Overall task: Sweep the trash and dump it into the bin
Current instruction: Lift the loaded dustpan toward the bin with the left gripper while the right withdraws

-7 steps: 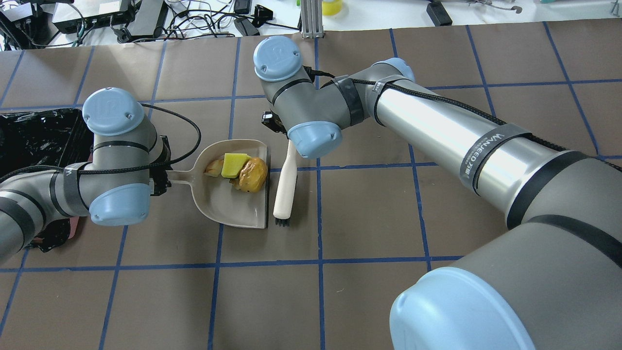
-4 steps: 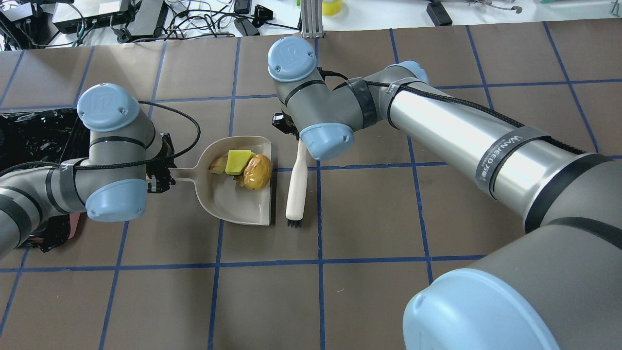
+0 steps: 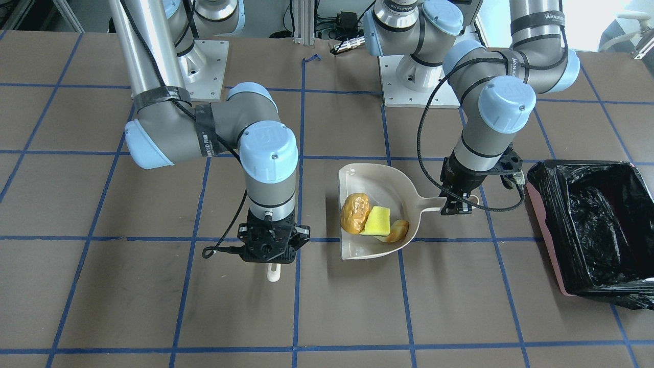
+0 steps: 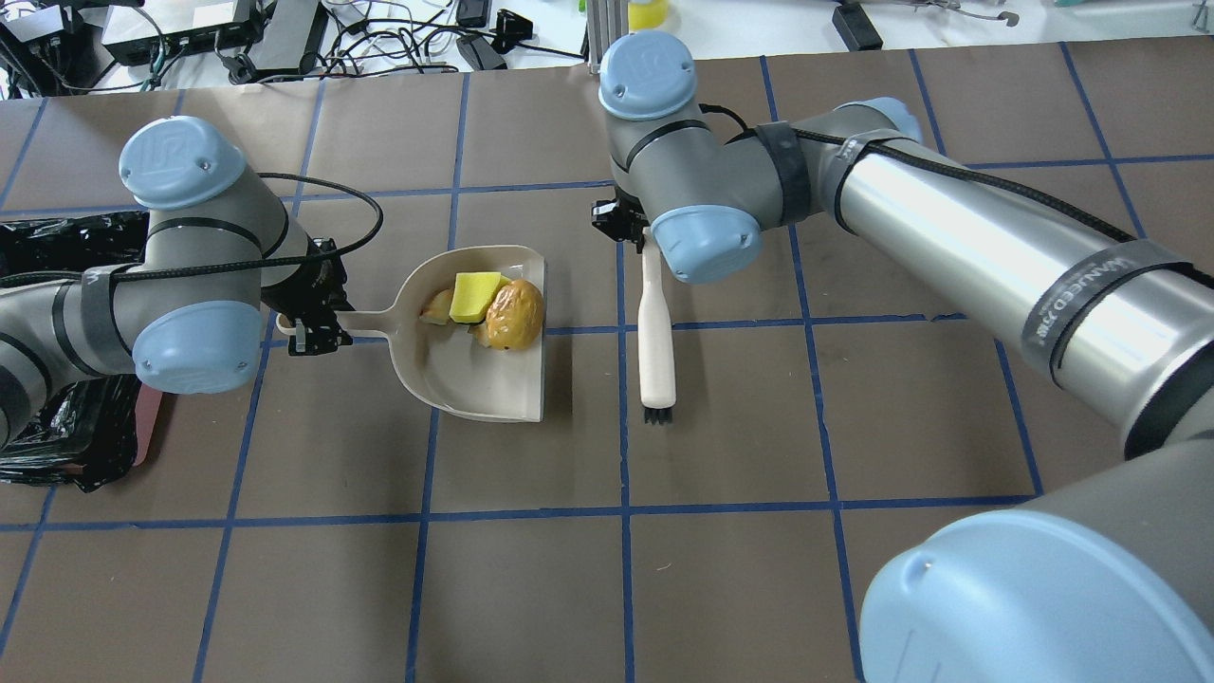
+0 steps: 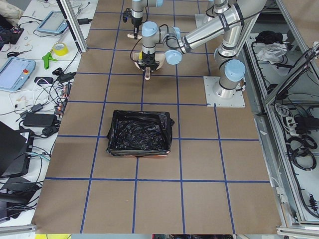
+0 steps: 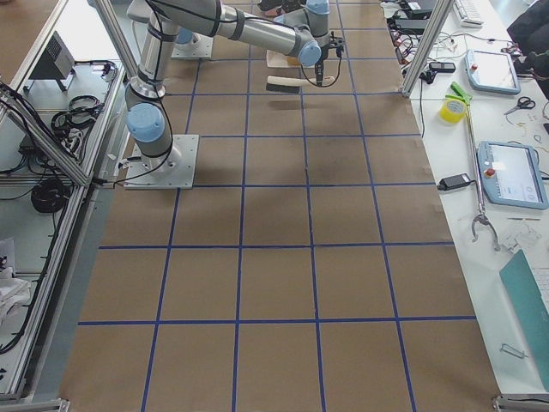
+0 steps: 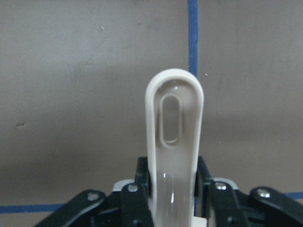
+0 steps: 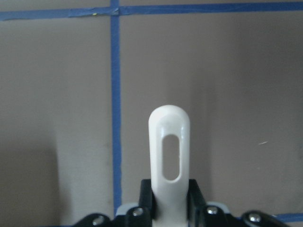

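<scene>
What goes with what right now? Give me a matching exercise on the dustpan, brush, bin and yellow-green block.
Things:
1. dustpan
2. brush
3. bin
4. yellow-green block

States:
A. lined with a black bag
B. handle clamped in the left gripper
C. lying in the dustpan
D. handle clamped in the right gripper

Pairs: 1-B, 2-D, 3-A, 4-C
</scene>
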Action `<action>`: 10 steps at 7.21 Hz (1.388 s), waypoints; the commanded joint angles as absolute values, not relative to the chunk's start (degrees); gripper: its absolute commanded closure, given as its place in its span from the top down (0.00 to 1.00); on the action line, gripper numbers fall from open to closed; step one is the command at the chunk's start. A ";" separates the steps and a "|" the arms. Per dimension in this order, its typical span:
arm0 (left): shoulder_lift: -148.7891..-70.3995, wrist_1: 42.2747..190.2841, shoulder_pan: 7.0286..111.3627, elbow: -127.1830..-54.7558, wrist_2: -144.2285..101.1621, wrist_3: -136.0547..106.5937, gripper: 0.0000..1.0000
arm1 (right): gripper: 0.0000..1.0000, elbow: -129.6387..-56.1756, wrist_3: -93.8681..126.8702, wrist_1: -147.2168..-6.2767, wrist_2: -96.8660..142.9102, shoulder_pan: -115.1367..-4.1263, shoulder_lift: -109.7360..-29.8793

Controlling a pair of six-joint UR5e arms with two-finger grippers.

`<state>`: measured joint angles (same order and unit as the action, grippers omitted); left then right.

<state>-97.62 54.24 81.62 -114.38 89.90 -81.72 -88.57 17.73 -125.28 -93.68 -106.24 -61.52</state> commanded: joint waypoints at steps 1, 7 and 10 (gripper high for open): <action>-97.56 58.86 78.33 -109.54 81.70 -81.30 0.00 | 0.00 -89.21 6.83 -124.37 -92.29 -96.55 -64.68; -96.77 64.42 67.00 -101.87 67.97 -78.23 0.00 | 0.00 -77.90 -14.14 -127.44 -89.04 -75.88 -54.78; -96.15 67.04 58.04 -99.59 67.24 -72.17 0.00 | 0.00 -75.41 -13.81 -127.44 -85.25 -74.18 -50.89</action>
